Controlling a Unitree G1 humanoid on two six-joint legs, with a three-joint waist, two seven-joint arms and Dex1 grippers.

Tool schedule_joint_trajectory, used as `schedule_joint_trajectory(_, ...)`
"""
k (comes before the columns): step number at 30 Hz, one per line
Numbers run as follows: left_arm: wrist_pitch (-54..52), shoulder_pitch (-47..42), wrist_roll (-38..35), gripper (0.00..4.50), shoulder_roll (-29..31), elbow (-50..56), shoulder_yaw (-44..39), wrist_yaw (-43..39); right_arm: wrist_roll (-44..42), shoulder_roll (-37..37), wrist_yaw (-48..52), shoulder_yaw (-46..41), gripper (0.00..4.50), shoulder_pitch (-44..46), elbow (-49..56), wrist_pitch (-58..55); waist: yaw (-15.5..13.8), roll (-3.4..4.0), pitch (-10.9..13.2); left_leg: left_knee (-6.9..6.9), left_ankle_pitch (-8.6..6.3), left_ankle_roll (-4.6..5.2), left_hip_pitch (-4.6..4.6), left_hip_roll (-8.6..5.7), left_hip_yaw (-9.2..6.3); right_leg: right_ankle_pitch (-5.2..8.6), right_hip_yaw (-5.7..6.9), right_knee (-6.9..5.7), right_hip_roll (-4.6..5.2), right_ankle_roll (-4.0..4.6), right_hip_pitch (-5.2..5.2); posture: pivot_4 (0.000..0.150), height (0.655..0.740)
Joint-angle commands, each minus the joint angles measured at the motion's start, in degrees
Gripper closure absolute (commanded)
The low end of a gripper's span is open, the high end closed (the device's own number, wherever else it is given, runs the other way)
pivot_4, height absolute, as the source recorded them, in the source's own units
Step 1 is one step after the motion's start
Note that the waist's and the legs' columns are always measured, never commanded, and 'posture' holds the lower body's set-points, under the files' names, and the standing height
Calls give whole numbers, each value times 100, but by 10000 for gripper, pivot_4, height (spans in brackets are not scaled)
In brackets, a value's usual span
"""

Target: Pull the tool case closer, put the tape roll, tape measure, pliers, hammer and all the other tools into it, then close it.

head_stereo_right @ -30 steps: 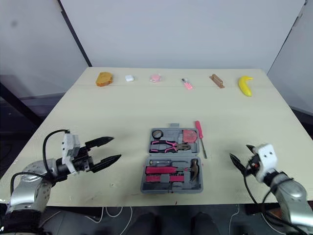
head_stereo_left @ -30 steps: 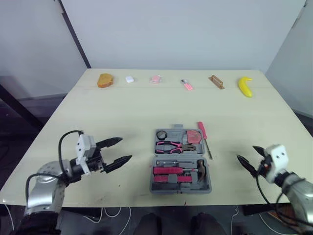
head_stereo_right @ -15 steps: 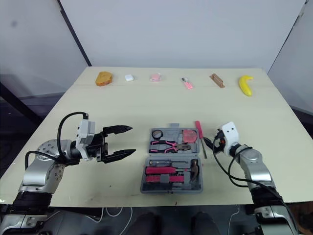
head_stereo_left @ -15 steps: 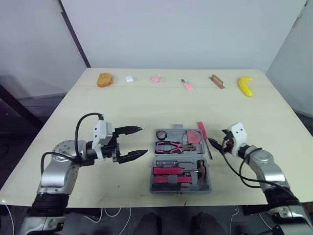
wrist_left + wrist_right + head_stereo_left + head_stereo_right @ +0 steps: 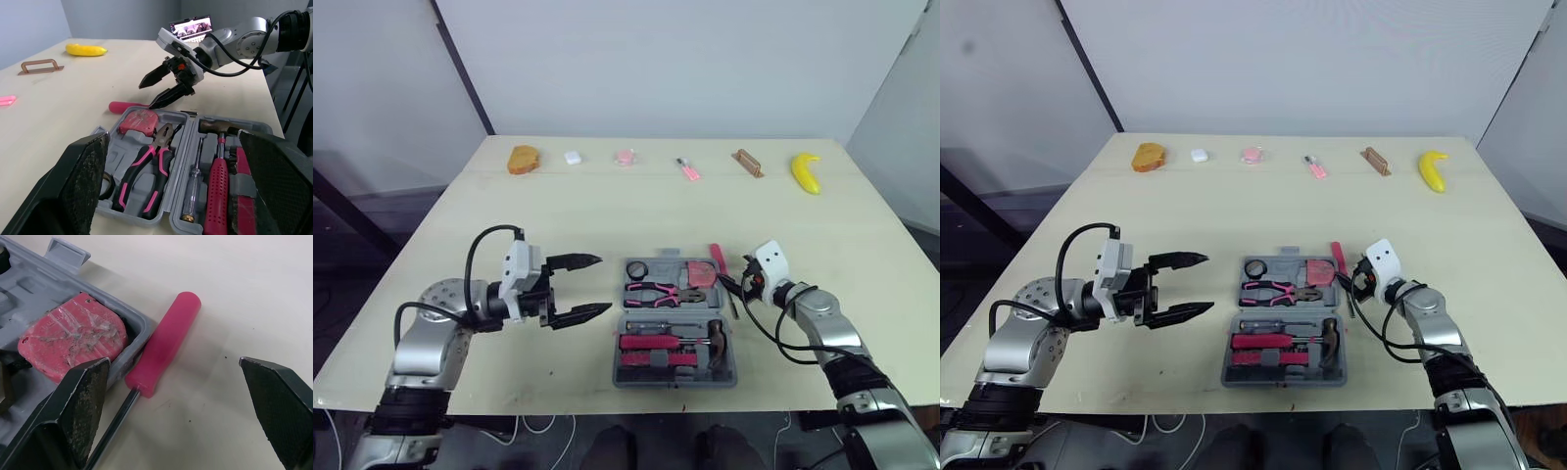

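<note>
Both grippers are released and hold nothing: the left gripper (image 5: 604, 283) has its fingers spread wide, tips just short of the open case (image 5: 674, 379). The case lies on the table (image 5: 558, 215) between the grippers, with the hammer (image 5: 218, 161) in its near half and the pliers (image 5: 146, 161), tape roll (image 5: 637, 269) and tape measure (image 5: 73, 335) in its far half. The right gripper (image 5: 145, 97) points its parted fingers at the case from the other side, with the pink screwdriver (image 5: 164, 350) on the table in the gap ahead of them, just beside the case wall by the tape measure. Well beyond all the fingertips, a banana (image 5: 805, 172) and other small things line the table's far edge.
</note>
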State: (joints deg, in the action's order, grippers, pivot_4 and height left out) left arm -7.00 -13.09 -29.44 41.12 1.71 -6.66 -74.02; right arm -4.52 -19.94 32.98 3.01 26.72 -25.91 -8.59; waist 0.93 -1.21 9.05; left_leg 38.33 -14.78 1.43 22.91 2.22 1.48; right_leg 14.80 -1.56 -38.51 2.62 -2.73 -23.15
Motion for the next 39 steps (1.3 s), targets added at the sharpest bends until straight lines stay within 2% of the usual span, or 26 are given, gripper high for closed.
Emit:
schedule_joint_trajectory(1,12,-4,-99,0,94,231,-169,21,-65,3,-69,-162,562,76,-29,36,0,0,0,0,0,0,0,0,0,0,0,0,0,0,0,1500,7400)
schedule_joint_trajectory(8,19,-31,-105,0,112,184,-163,3,-458,-105,236,-369,562,-244,577,-111,1,2,1,-2,0,0,1,0,0,0,0,1,0,0,0,1500,7400)
schedule_joint_trajectory(13,23,-45,-108,0,101,170,-146,-9,-347,-268,234,-289,562,-442,724,-224,0,2,1,-1,0,0,1,0,0,0,0,1,0,0,0,1500,7400)
schedule_joint_trajectory(39,73,-127,-72,0,60,75,-143,-52,278,207,-476,-24,562,197,-227,-227,11,3,3,-2,0,0,0,0,-1,1,0,1,-2,0,-1,1500,7400)
